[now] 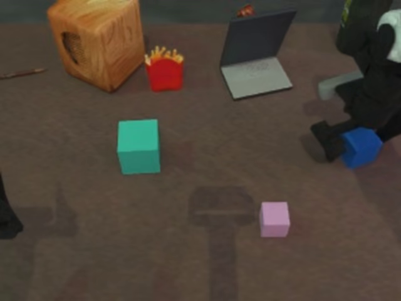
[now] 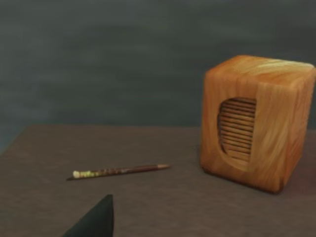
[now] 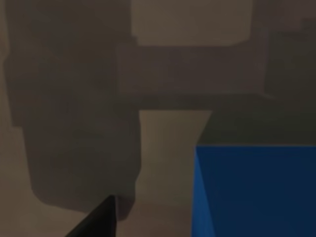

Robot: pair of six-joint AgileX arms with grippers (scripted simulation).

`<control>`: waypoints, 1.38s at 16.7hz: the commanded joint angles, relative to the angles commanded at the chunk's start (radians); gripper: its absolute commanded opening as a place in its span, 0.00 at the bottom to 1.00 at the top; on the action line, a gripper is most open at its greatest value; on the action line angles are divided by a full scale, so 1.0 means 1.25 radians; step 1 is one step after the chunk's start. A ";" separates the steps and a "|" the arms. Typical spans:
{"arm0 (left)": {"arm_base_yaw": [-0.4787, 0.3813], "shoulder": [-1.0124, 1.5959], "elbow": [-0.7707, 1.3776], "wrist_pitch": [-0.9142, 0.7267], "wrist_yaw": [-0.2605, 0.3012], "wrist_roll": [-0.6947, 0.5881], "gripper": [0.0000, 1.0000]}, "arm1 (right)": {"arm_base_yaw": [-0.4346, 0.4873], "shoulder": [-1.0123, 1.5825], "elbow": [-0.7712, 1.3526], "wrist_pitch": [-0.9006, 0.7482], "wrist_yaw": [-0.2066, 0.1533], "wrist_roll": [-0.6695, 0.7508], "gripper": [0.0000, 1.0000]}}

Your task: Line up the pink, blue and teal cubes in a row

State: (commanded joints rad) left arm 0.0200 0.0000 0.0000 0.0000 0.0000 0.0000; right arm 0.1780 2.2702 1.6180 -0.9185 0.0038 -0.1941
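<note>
Table (image 1: pixel 207 276) of dull brown, spread wide; at its far left the big wood-grain block (image 1: pixel 97 39) with a slatted opening, then the open grey laptop (image 1: pixel 257 53), then the red carton of fries (image 1: pixel 164 70) between them. Teal-green matte cube (image 1: pixel 138 146), largest of the three, left of centre. Deep blue matte cube (image 1: pixel 361 147), mid-sized, at the table's right edge, set right beside the right gripper (image 1: pixel 341 145): one dark finger (image 1: pixel 327 139) beside the cube's left face, a gap between them, the arm's bulk over its right side. The claw has not closed on it; the right wrist view gives only a blue face close up and one dark fingertip (image 3: pixel 98 219). Pale pink matte cube (image 1: pixel 274 219), smallest, nearer the front, between teal and blue. Likely next: carrying blue leftward, toward pink and teal, well apart from it. Right arm plainly nearer. Left gripper (image 1: pixel 7 219) parked at the left edge, grip unreadable. Thin pencil-like stick (image 2: pixel 118 171) beside the block.
</note>
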 joint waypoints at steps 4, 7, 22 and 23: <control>0.000 0.000 0.000 0.000 0.000 0.000 1.00 | 0.000 0.000 0.000 0.000 0.000 0.000 0.85; 0.000 0.000 0.000 0.000 0.000 0.000 1.00 | 0.000 0.000 0.000 0.000 0.000 0.000 0.62; 0.000 0.000 0.000 0.000 0.000 0.000 1.00 | 0.000 0.000 0.000 0.000 0.000 0.000 0.00; 0.000 0.000 0.000 0.000 0.000 0.000 1.00 | 0.000 0.000 0.000 0.000 0.000 0.000 0.00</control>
State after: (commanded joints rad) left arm 0.0200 0.0000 0.0000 0.0000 0.0000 0.0000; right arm 0.1780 2.2702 1.6180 -0.9185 0.0038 -0.1941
